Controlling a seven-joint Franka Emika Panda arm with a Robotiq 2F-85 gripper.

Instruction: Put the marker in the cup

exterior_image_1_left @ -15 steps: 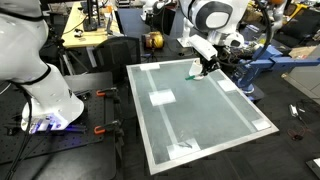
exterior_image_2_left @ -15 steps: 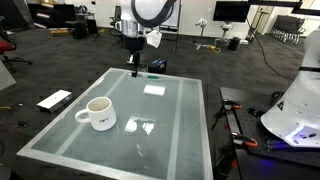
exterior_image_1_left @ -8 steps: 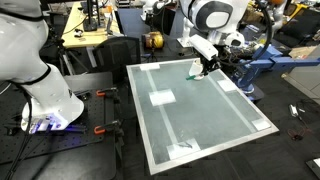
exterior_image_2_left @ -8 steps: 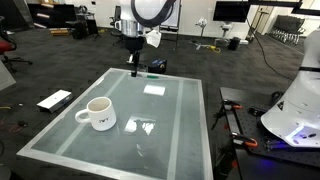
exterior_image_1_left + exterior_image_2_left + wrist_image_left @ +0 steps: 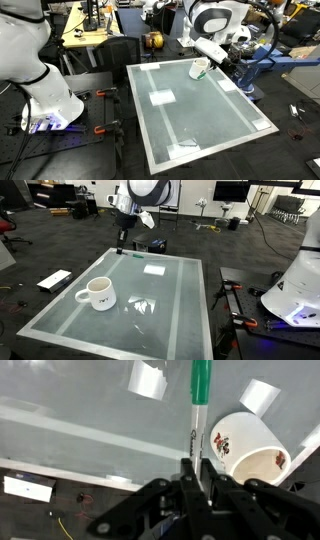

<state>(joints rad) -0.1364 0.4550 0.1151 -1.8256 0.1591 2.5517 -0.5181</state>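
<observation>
My gripper (image 5: 197,468) is shut on the marker (image 5: 199,400), a thin stick with a teal-green end and a whitish shaft that juts out beyond the fingers. In the wrist view the cup (image 5: 243,448), a white mug with a red pattern, lies just right of the marker's shaft with its mouth showing. In both exterior views the gripper (image 5: 120,248) (image 5: 214,64) hangs well above the glass table. The cup (image 5: 98,293) stands below it; it shows only as a small white shape (image 5: 160,97) from the other side.
The glass table (image 5: 185,310) has white tape patches (image 5: 153,268) on it. The marker's teal-green end shows beside the gripper. A flat white device (image 5: 54,280) lies on the floor. A large white robot base (image 5: 40,85) stands beside the table.
The gripper has swung sideways along the table's far edge with the marker, and the wrist has tilted. The cup has not moved.
</observation>
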